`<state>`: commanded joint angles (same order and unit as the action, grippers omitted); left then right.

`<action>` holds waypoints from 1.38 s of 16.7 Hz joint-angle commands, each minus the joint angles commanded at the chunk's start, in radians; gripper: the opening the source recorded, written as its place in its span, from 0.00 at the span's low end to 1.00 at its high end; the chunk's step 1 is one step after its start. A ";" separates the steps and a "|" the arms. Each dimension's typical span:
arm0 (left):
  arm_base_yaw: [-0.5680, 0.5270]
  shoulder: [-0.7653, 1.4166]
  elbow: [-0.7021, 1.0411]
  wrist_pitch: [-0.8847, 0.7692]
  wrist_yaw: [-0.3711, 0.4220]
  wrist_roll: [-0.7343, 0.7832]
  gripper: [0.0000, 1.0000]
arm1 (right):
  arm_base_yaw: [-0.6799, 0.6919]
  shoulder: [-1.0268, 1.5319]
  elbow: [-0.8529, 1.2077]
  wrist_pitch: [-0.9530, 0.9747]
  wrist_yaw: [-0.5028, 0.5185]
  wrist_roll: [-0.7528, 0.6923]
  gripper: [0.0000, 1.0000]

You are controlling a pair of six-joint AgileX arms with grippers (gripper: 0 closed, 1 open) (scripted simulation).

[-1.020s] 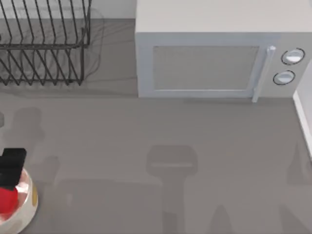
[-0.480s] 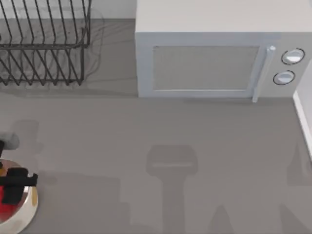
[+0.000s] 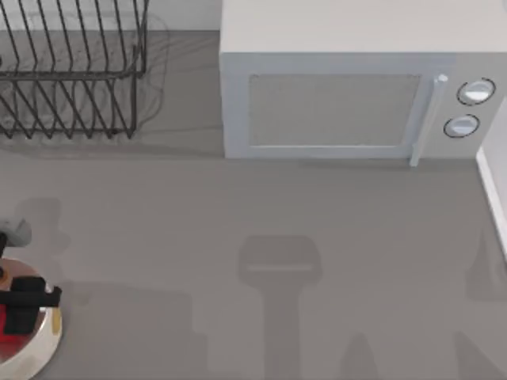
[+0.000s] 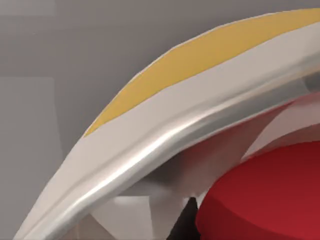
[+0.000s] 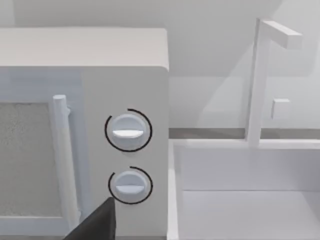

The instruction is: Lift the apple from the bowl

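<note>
Apple (image 3: 8, 342) down at the top view's far left edge, near the front of the table, sitting inside the bowl (image 3: 47, 336), and you can see just a red sliver of it under your left gripper (image 3: 20, 305). That gripper is right over the bowl, its black body covering most of the fruit, so from above you cannot tell how far the jaws stand apart or whether they have hold of anything. Look at your left wrist view: the apple (image 4: 265, 195) is big and red and very close, the bowl's thick glossy rim (image 4: 150, 145) curves across beside it with a yellow-orange mark on the outer wall, and a dark finger tip (image 4: 184, 222) pokes in just beside the red, though whether it touches is hard to say. Your right arm is parked off to the right; its wrist view looks at the microwave (image 5: 85, 65) with its two round knobs and door handle, and a white sink with a faucet (image 5: 260, 80) beside it. Back in the top view, the microwave (image 3: 348, 79) stands at the rear, and a black wire dish rack (image 3: 71, 71) sits at the rear left, well apart from the bowl.
</note>
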<state>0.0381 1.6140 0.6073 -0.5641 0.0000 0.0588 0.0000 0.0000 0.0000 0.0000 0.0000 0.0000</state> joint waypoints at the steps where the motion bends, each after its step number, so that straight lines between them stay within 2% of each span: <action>1: 0.000 0.000 0.000 0.000 0.000 0.000 0.92 | 0.000 0.000 0.000 0.000 0.000 0.000 1.00; 13: 0.000 0.000 0.000 0.000 0.000 0.000 0.02 | 0.000 0.000 0.000 0.000 0.000 0.000 1.00; 21: 0.000 0.000 0.000 0.000 0.000 0.000 0.00 | 0.000 0.000 0.000 0.000 0.000 0.000 1.00; 22: 0.000 -0.136 0.049 -0.133 -0.001 0.030 0.00 | 0.000 0.000 0.000 0.000 0.000 0.000 1.00; 23: 0.000 -0.136 0.051 -0.135 -0.001 0.030 0.00 | 0.000 0.000 0.000 0.000 0.000 0.000 1.00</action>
<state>0.0379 1.4784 0.6579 -0.6995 -0.0008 0.0888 0.0000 0.0000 0.0000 0.0000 0.0000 0.0000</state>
